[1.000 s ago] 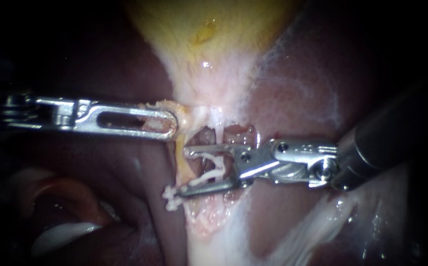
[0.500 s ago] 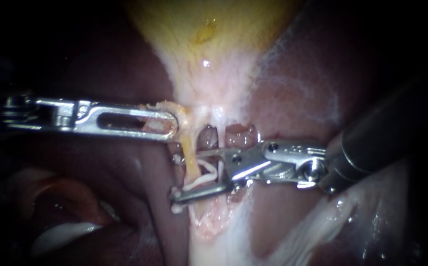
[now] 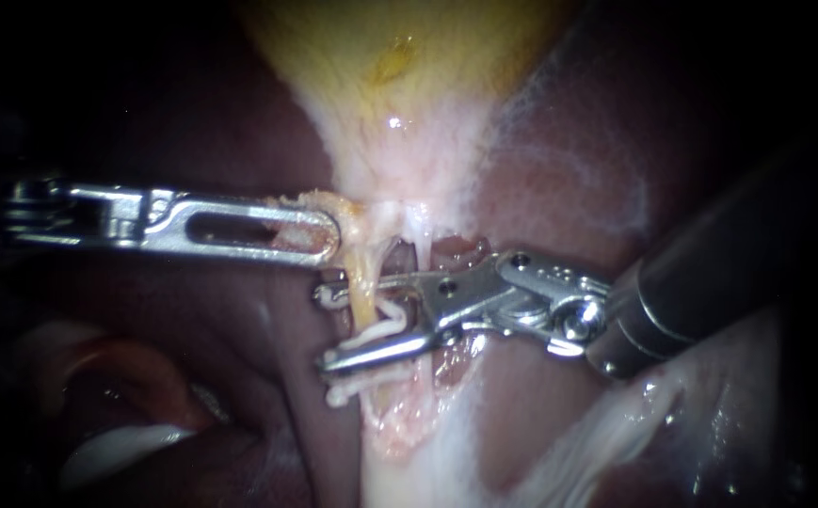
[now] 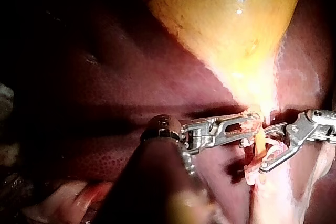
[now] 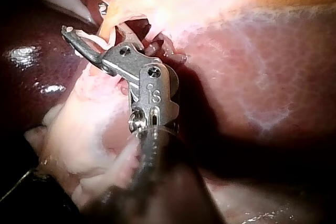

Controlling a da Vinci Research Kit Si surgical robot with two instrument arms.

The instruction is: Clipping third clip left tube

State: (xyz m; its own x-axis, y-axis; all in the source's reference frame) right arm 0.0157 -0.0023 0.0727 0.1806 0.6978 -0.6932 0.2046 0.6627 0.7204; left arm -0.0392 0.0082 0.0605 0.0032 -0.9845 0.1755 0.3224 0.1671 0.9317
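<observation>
The left tube [image 3: 362, 287], a thin yellow strand, runs down from the gallbladder [image 3: 399, 66] neck. My left instrument [image 3: 326, 237], a slotted jaw lying level, is shut on pale tissue at the top of that tube; it also shows in the left wrist view [image 4: 251, 124]. My right instrument [image 3: 322, 329] comes in from the right with its jaws wide apart, one on each side of the left tube. A white clip [image 3: 382, 329] sits between them, touching both. Another white clip [image 3: 350, 388] lies just below the lower jaw. In the right wrist view the right instrument [image 5: 94, 35] reaches across the tube.
Dark red liver [image 3: 569, 169] lies on both sides of the dissected pale window. A second pale strand [image 3: 415, 246] hangs to the right of the left tube. White fatty tissue [image 3: 597, 433] spreads at the lower right, under the right shaft.
My right instrument has slid left and tilted its tip upward, so its jaws now straddle the left tube with the clip around it. The left instrument has stayed put.
</observation>
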